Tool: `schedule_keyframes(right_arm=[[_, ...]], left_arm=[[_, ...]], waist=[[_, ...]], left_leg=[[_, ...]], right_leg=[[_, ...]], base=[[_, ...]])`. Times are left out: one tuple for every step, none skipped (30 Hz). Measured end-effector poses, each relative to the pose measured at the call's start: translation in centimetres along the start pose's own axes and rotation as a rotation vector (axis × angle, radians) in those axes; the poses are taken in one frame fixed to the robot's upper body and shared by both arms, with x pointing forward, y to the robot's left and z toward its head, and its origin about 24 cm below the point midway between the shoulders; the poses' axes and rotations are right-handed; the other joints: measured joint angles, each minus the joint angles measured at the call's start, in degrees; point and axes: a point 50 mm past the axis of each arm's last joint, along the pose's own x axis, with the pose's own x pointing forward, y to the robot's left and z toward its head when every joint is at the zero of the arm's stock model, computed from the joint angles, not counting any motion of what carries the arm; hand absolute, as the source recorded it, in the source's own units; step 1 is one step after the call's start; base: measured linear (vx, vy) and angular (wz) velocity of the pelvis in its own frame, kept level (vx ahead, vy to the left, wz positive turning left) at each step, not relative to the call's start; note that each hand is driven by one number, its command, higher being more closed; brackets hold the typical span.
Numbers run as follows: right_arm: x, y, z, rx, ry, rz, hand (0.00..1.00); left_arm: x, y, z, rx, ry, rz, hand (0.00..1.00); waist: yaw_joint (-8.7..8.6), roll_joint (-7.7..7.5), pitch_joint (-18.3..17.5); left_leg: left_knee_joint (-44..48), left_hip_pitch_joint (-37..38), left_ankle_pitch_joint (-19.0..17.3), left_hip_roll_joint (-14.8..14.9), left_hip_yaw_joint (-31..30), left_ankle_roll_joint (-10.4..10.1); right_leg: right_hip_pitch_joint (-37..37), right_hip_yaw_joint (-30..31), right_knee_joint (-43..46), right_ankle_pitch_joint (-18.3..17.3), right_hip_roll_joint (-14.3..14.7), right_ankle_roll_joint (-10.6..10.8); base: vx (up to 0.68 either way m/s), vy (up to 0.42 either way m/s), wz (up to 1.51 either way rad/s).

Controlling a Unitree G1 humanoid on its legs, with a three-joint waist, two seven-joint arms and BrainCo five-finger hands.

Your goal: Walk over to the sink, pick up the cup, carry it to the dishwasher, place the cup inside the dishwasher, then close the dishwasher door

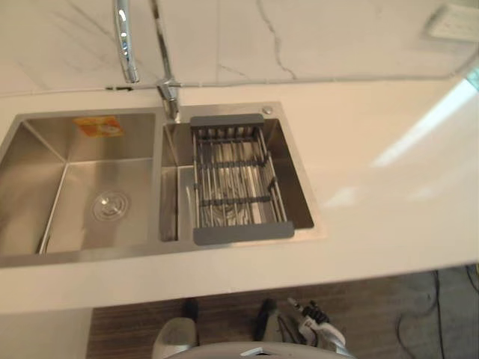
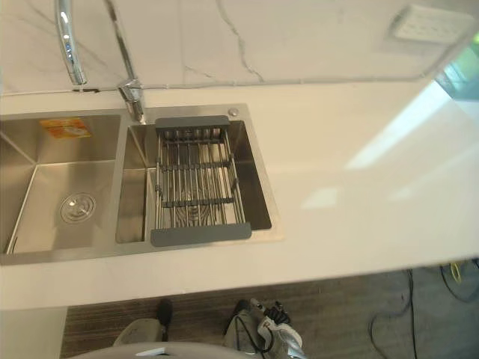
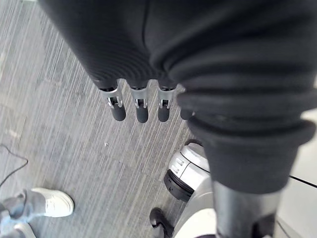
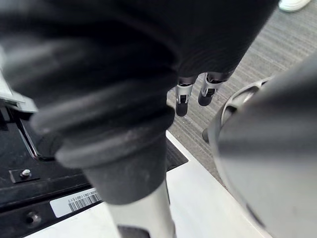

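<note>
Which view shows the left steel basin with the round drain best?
The left eye view: the left steel basin appears almost whole. The right eye view cuts off its left side. Both wrist views face the floor.

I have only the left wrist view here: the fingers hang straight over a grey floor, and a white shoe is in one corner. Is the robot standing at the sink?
Observer: Yes. In the head views a steel double sink lies directly below the camera, set in a white counter.
Operator: What is inside the basins?
Observer: A wire rack with grey ends spans the right basin, and nothing sits on its bars.
Operator: And the other hand, is it busy?
Observer: No. The right hand hangs low beside the body, with its fingers straight toward the floor and holding nothing.
</note>
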Motion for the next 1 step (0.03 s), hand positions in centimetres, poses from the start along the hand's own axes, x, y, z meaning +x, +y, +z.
schedule_keyframes(right_arm=[[0.02,-0.30,-0.08,-0.002,0.017,-0.003,0.00]], left_arm=[[0.26,-0.26,-0.80,-0.019,0.014,-0.009,0.00]], waist=[[-0.38,0.57,-0.20]], left_leg=[[-0.85,0.41,0.59,1.00,1.30,-0.65]], right_leg=[[1.24,-1.06,-2.19,0.42,1.34,-0.37]], base=[[0.08,-0.075,0.12]])
